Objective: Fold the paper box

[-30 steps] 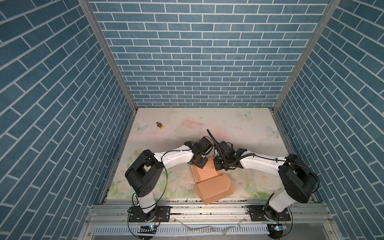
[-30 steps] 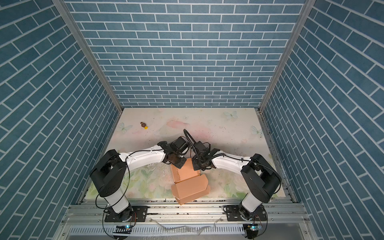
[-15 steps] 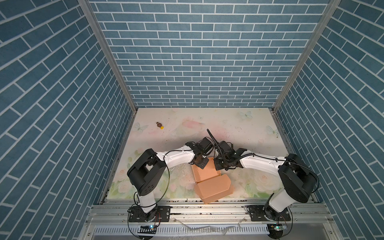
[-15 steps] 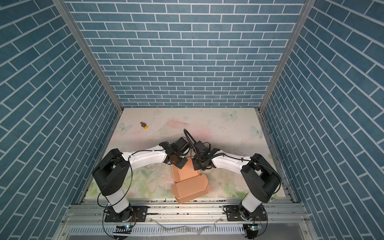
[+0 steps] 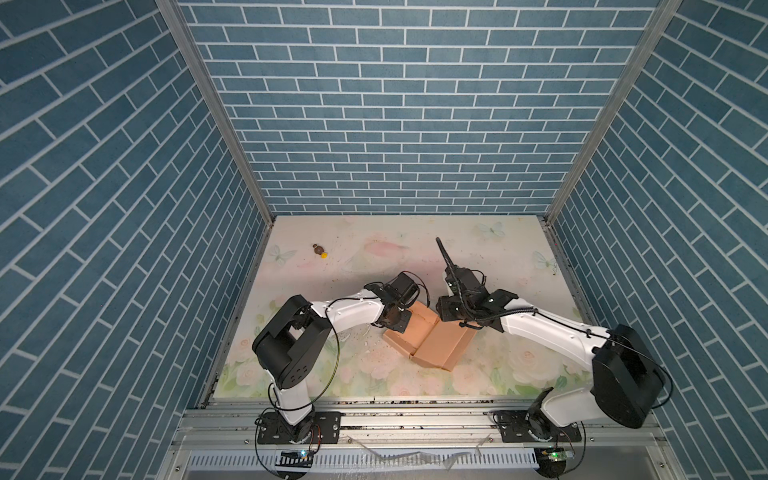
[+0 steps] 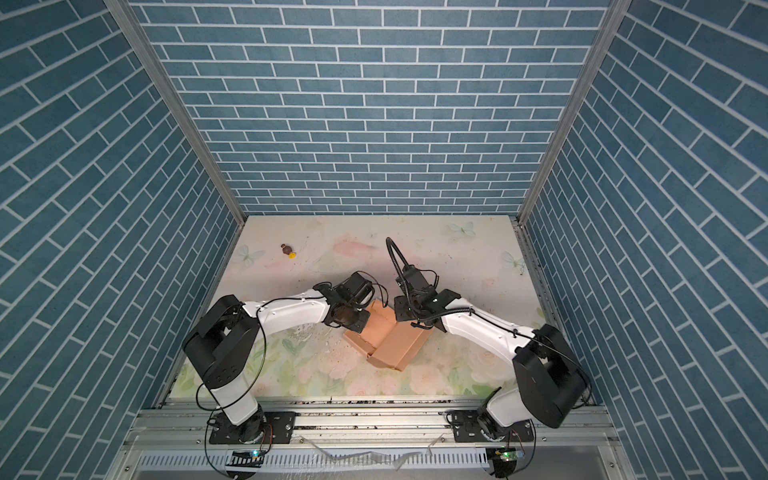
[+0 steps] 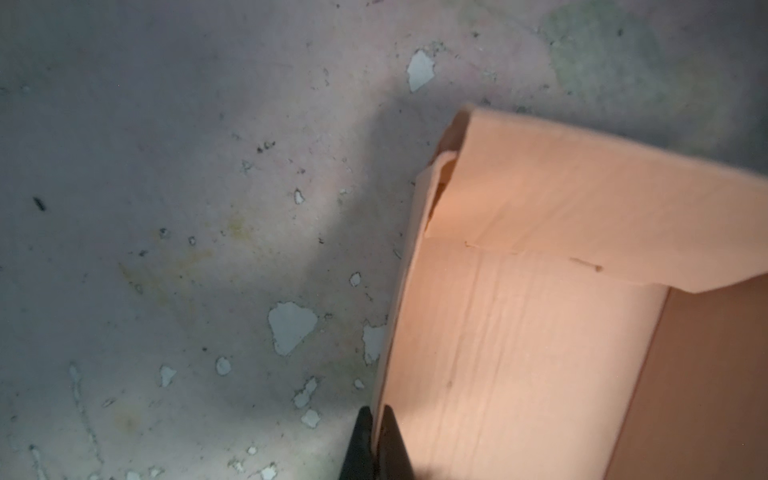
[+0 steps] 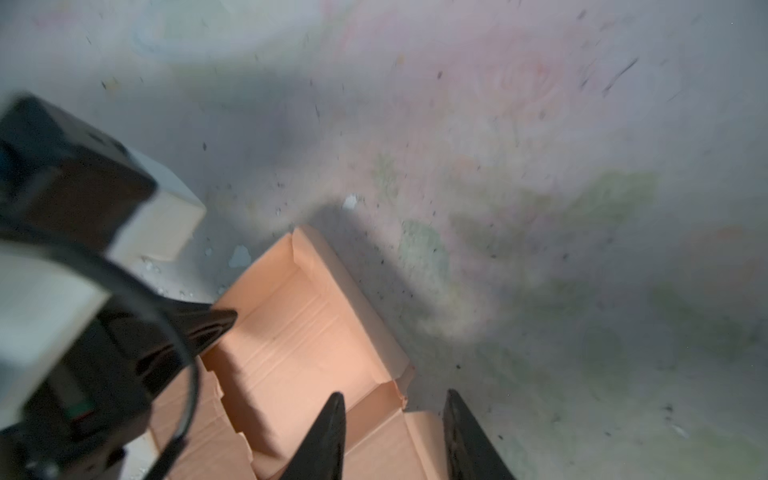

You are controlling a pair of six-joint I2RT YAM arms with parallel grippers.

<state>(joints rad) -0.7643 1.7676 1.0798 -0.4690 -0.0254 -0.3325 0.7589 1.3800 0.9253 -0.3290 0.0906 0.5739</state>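
paper box [image 5: 428, 338] sits lower centre of the table [image 5: 374, 257] in both top views, between the two wrists. It is peach-orange card, half formed. There is an open tray part with raised walls on the left, and a flatter, darker panel joins along its right side, with short flaps at the near end.

left gripper [image 7: 376, 411]: jaws pressed together, pinching the thin edge of one tray wall, one finger outside the wall and one inside. The left wrist view shows the wall curving away from that pinch to a corner where a folded-over flap covers the tray's end. In a top view the left gripper [image 6: 353, 322] is at the tray's upper-left edge.

right gripper [image 8: 394, 395]: jaws parted, partway spread, nothing clamped. They straddle a tray corner where a small flap sticks out. One finger is over the card and the other over bare table just beside the box. The view is blurred, so whether either finger touches the card cannot be told. In a top view the right gripper [image 5: 444, 311] is at the box's upper edge, mostly hidden under its own wrist.

The right wrist view also catches the left gripper's fingers [image 8: 208, 324] on the tray's far wall.

small brown-and-yellow object [image 5: 319, 250] lies upper left on the table, well apart from box and arms.
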